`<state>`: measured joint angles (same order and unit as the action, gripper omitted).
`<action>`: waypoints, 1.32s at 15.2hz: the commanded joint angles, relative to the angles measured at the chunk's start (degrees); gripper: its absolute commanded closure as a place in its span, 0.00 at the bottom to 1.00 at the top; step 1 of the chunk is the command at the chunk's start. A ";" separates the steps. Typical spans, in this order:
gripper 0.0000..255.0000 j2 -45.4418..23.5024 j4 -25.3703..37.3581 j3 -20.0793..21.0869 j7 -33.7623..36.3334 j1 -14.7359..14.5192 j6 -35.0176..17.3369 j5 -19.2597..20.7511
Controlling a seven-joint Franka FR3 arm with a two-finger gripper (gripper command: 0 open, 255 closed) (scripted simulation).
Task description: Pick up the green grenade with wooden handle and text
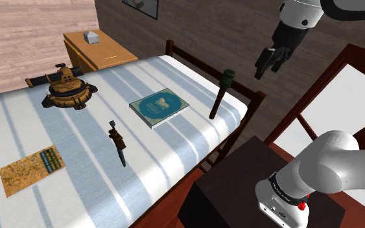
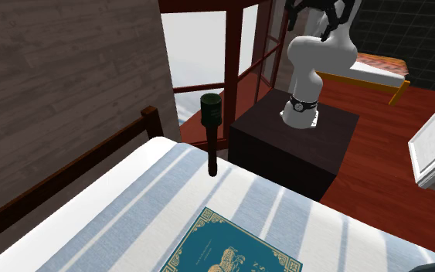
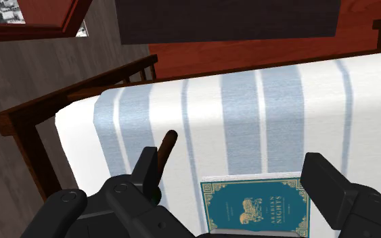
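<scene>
Gripper (image 1: 270, 67) hangs high over the bed's (image 1: 174, 152) corner, fingers spread wide, nothing between them; descent not yet begun.

Grenade (image 1: 220, 96) stands below the hand, near upright on the striped cover, dark green head up, wooden handle down; in the wrist view its handle (image 3: 168, 145) shows just beside one finger, off the hand's midline, with the head mostly hidden behind that finger; text on it too small to tell.

Step in hand, as I judge it: approach and line-up. The hand wants a sideways shift toward the grenade so the shaft falls midway between the fingers; then a straight drop, jaws kept wide until both fingers flank it; close across the handle just under the head, or on the head itself, where the grip sits above the balance point. A standing stick tips at a nudge; neither finger should brush it on the way down.

Edges: the wooden bed rail (image 3: 74, 94) runs close beyond the grenade, on the side away from the hand's midline; the cover's edge lies near it too, so a toppled grenade could roll off. The teal book (image 3: 255, 206) lies flat under the hand's other side, clear of the grenade. The dark stand (image 3: 226, 20) sits beyond the bed edge; above the grenade the space looks free.
</scene>
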<state>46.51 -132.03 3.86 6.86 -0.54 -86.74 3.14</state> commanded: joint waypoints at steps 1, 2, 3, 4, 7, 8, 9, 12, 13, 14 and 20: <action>0.00 0.00 0.00 0.00 0.00 0.00 0.00 0.00; 0.00 -1.53 0.08 -0.73 -0.58 0.31 -1.44 0.38; 0.00 -3.10 0.23 -1.46 -1.15 0.61 -2.86 0.73; 0.00 -4.73 0.47 -2.18 -1.72 0.90 -4.25 1.05; 0.00 -9.88 1.61 -4.28 -3.40 1.70 -8.24 1.82; 0.00 -11.68 2.14 -4.96 -3.97 1.95 -9.50 2.00; 0.00 -13.52 2.74 -5.63 -4.54 2.19 -10.72 2.14; 0.00 -19.22 5.00 -7.58 -6.28 2.82 -14.11 2.33; 0.00 -21.17 5.90 -8.20 -6.88 3.01 -15.15 2.30; 0.00 -23.16 6.87 -8.81 -7.49 3.20 -16.14 2.22; 0.00 -35.52 14.22 -12.18 -11.41 4.24 -20.86 0.74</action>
<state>13.30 -119.29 -7.75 -3.80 3.51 -106.85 4.23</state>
